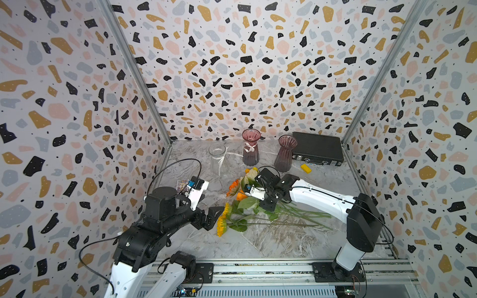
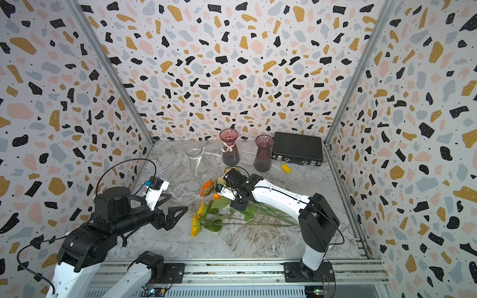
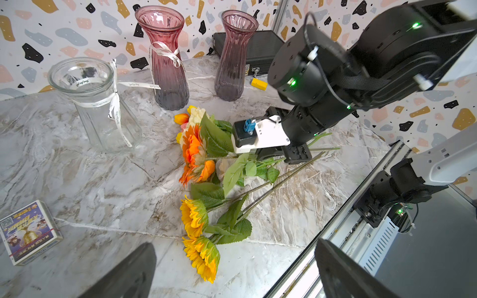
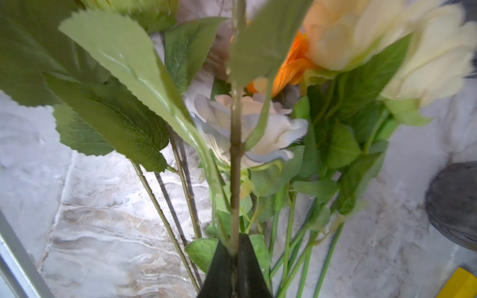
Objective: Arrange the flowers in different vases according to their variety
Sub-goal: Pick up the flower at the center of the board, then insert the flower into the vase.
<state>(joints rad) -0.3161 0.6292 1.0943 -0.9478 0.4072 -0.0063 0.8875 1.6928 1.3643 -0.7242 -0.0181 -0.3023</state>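
The flowers (image 1: 242, 203) lie in a heap on the marble table, blooms to the left and stems fanning right. Two yellow sunflowers (image 3: 198, 232) lie at its near end. An orange bloom (image 3: 193, 152), cream roses and small tulips lie toward the vases. Three vases stand upright at the back: a clear one (image 1: 216, 158) with white string, a pink one (image 1: 251, 148) with a bow, and a ribbed purple one (image 1: 285, 153). My right gripper (image 4: 233, 255) is down in the heap, shut on one flower stem (image 4: 236, 154). My left gripper (image 3: 236, 273) hangs open beside the sunflowers, holding nothing.
A black case (image 1: 317, 149) lies at the back right with a small yellow block (image 1: 305, 168) in front of it. A printed card box (image 3: 28, 232) sits on the table's left side. The arms' metal rail (image 1: 258, 268) runs along the front edge.
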